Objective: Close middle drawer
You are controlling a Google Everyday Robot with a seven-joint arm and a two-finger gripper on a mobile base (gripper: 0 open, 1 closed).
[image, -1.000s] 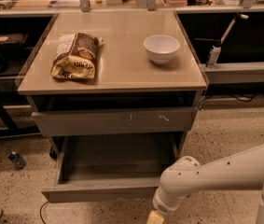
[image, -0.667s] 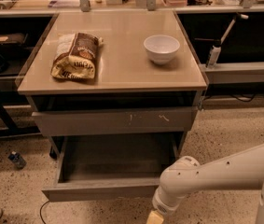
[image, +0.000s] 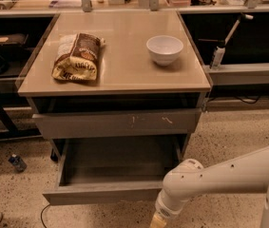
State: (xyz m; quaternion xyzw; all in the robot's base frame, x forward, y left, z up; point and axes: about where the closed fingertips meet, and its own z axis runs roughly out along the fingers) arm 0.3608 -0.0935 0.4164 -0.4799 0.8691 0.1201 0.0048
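Pushing the middle drawer (image: pixel 103 193), which stands pulled far out below the surface (image: pixel 124 77), we should press squarely on its front. Our claw (image: pixel 157 220) hangs low near it; whether it is apart, we cannot tell.

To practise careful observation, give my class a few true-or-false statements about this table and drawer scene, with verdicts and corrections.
1. The middle drawer is pulled out. True.
2. The white bowl sits inside that drawer. False: it stands on the tabletop.
3. The snack bag lies on the tabletop, left of the bowl in the view. True.
4. The claw hovers above the tabletop. False: it is low at the bottom edge of the view, in front of the drawer's front panel.
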